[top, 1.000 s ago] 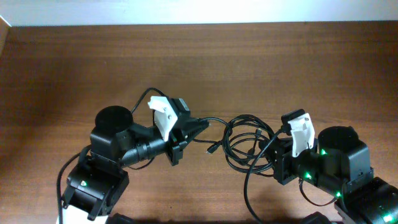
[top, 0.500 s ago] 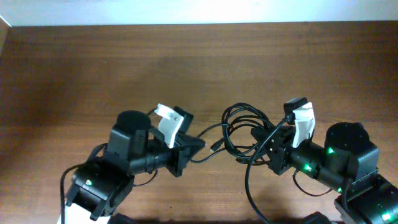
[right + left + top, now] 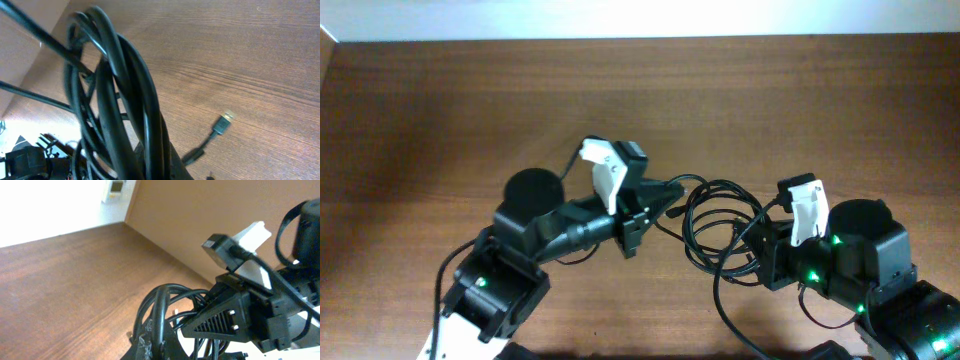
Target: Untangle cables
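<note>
Surface: Brown wood-grain table (image 3: 460,110) fills the overhead view, with a pale strip of wall (image 3: 620,18) along its far edge.
Left arm: it comes up from the near left corner and points right toward the middle of the table, with a white piece on top of its wrist.
Left fingers: the left gripper (image 3: 667,196) is drawn in to a narrow tip and clenched on a strand of the cables (image 3: 715,225). In the left wrist view that strand rises from the bottom edge, right in front of the lens.
Cables: thin black cords in overlapping loops lie between the two grippers, just right of the table's middle. One strand leads left to the left gripper. The loops' right side meets the right gripper, and another strand trails off toward the near edge.
Bundle close up: in the right wrist view several cords run side by side in a thick arc, raised off the wood, with their shadow on the table beneath.
Plug: one small plug end (image 3: 222,122) sticks out from the raised bundle on its cord, up off the table.
Right fingers: the right gripper (image 3: 752,243) is clenched on the right side of the loops. The cords hide the fingertips in its own camera, and the left wrist view shows the cords entering beside its ribbed black finger.
Right arm: it sits at the near right corner, pointing left, with a white piece on its wrist and green lights on its body.
</note>
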`<state>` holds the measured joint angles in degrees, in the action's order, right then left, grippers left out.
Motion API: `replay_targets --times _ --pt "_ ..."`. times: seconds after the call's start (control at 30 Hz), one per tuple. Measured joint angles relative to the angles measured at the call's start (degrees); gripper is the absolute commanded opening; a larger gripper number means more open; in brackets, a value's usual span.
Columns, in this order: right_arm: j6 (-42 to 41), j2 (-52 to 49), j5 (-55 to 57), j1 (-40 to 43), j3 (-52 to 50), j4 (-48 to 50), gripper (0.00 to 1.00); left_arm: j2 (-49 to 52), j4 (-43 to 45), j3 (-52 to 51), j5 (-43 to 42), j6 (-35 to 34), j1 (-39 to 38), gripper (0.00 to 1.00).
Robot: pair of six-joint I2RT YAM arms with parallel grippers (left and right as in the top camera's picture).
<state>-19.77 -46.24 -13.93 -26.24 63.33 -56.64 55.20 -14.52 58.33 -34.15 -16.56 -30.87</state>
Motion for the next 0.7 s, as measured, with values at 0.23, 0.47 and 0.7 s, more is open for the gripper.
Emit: replay_targets --times 0.23,0.47,0.7 --pt "-0.6 0.0 0.0 -0.1 0.2 -0.4 0.04 -6.4 -16.8 0.0 2.1 -0.5 7.4 0.0" --pt "-0.9 -0.2 -1.0 -0.3 0.2 1.8 0.04 -6.7 -34.0 0.3 12.0 -1.1 7.6 0.0" --pt "-1.0 -0.7 -3.1 -0.8 0.1 5.2 0.04 -6.7 -43.6 0.5 13.4 -1.3 7.5 0.0"
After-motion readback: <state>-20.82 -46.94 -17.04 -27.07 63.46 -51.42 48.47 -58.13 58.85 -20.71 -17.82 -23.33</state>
